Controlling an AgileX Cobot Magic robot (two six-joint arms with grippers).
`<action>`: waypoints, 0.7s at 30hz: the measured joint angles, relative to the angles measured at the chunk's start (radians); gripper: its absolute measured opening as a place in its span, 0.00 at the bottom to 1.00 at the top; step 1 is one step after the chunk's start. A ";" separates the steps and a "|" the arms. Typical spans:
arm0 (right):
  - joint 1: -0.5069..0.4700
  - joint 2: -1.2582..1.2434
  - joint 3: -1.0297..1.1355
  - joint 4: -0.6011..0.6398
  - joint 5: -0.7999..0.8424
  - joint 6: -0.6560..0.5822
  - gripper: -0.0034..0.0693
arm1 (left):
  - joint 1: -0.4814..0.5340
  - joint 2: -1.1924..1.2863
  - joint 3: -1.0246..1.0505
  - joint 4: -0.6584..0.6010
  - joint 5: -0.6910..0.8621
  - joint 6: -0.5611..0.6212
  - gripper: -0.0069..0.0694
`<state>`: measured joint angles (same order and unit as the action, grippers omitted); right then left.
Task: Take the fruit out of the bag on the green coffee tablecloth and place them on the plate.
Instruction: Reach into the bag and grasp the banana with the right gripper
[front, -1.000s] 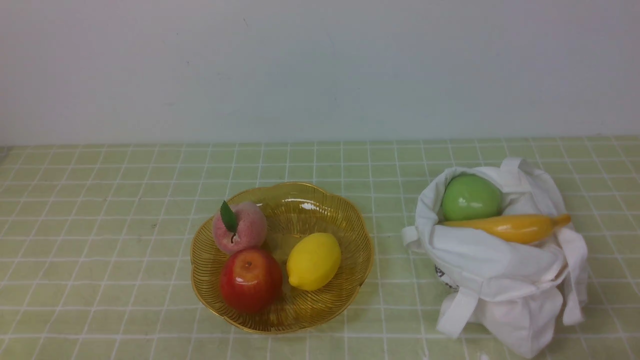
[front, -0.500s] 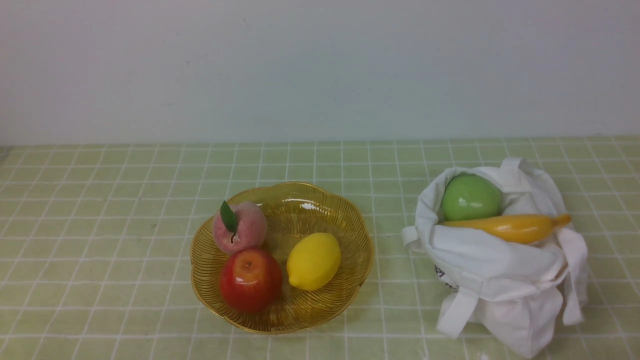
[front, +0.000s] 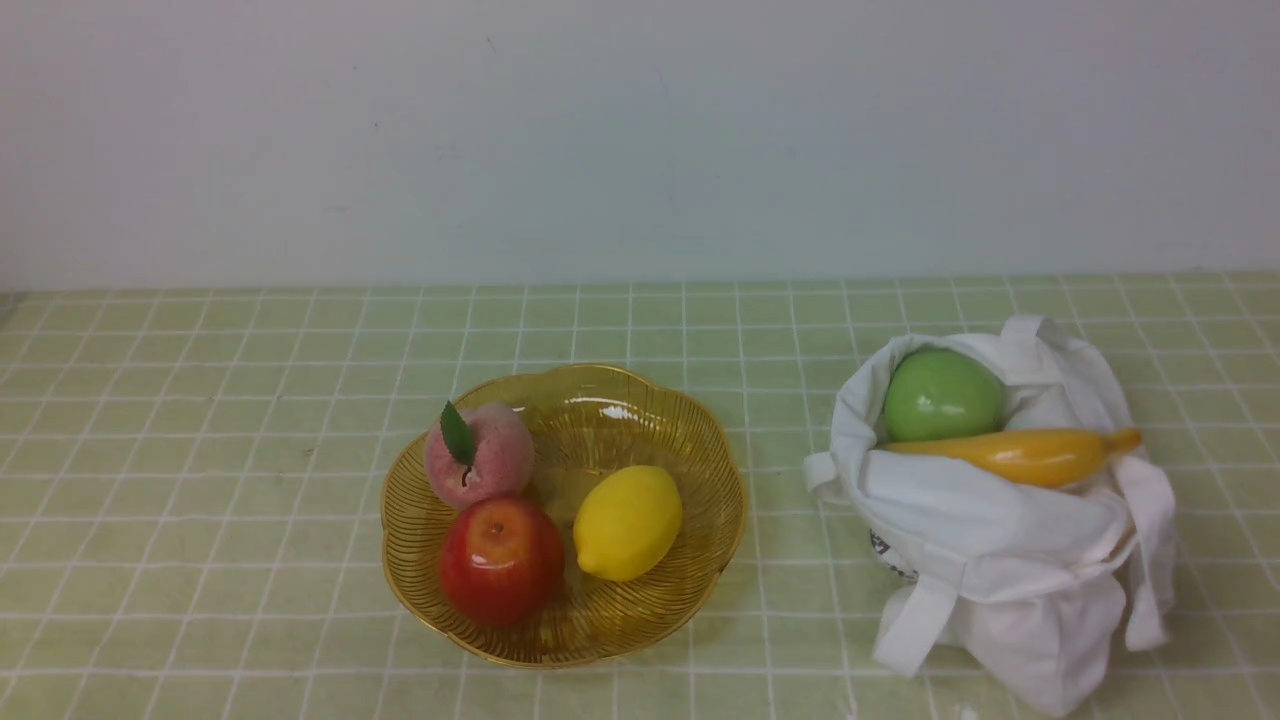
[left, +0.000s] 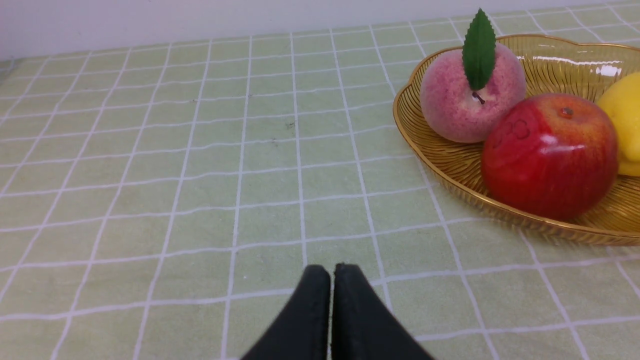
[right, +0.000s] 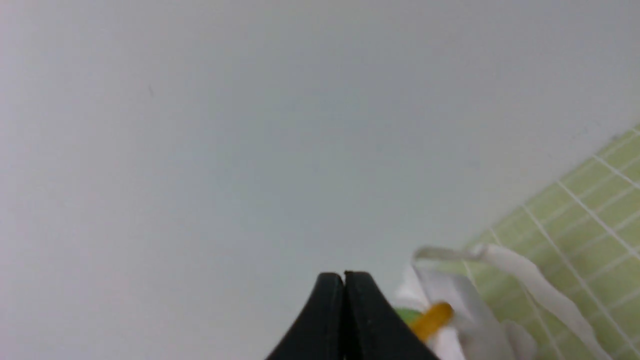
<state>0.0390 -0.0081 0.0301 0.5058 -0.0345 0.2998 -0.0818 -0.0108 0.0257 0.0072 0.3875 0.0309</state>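
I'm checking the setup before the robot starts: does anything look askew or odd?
Mostly fine. The white bag is slumped and crumpled, and the banana pokes its stem end out over the edge. I see no spill or damage.

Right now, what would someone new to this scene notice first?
Probably the glossy red apple, low on the left in the scalloped amber dish, with a pink peach behind it and a bright lemon to its right. Next, off to the right, the yellow-orange banana poking out of the white cloth bag, beside a green apple.
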 joint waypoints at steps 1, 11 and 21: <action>0.000 0.000 0.000 0.049 -0.037 0.002 0.03 | 0.000 0.000 0.000 0.000 0.000 0.000 0.08; 0.000 0.000 -0.013 0.187 -0.146 0.012 0.03 | 0.000 0.000 0.000 0.000 0.000 0.000 0.08; 0.168 0.393 -0.742 -0.417 0.704 -0.233 0.03 | 0.000 0.000 0.000 0.000 0.000 0.000 0.08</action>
<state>0.2066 0.3851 -0.7123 0.0886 0.6693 0.0666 -0.0818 -0.0108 0.0257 0.0072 0.3875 0.0309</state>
